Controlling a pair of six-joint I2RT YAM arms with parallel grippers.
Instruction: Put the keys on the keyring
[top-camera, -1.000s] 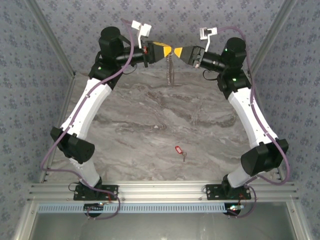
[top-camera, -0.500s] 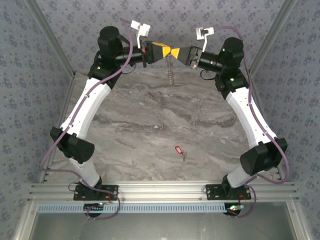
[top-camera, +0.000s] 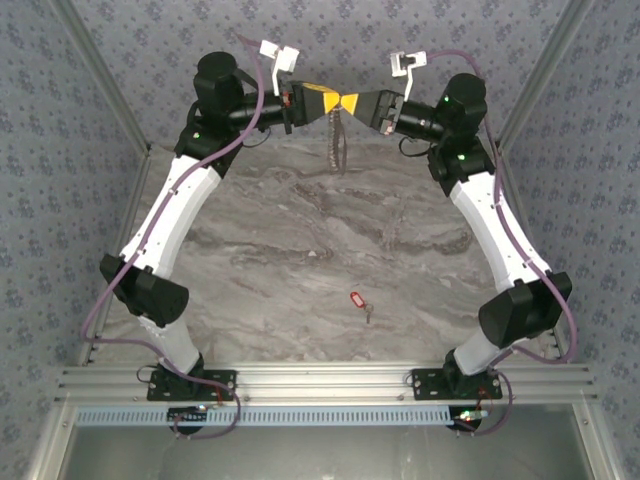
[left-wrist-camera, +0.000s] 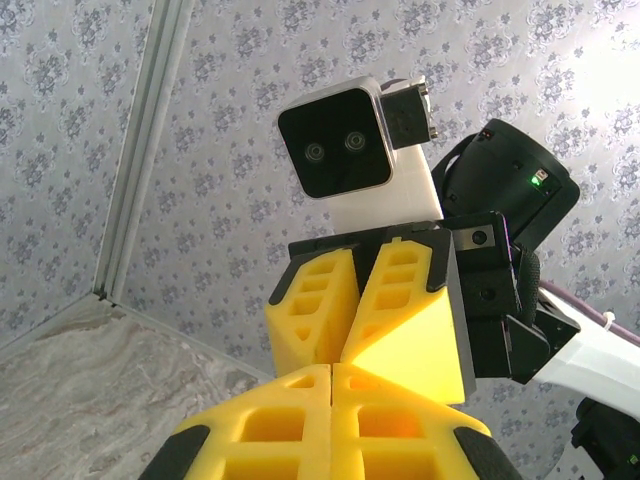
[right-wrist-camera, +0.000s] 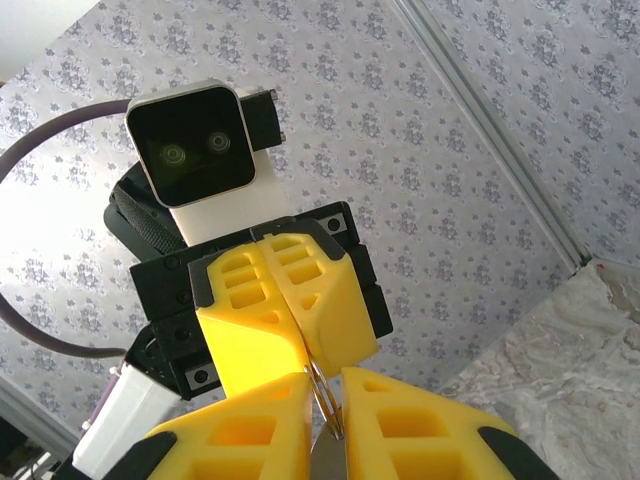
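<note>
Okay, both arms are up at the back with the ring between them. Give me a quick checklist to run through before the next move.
1. Left pincer shut on the key ring: ok.
2. Right pincer gripping the key ring too: cannot tell. Its fingers leave a thin gap around the wire.
3. Key ring dangling below the two pincer tips: ok.
4. Red key threaded on the key ring: not ok. It lies on the table, near the arm bases.
5. A pincer free to fetch the red key: not ok. Both are at the key ring.
</note>
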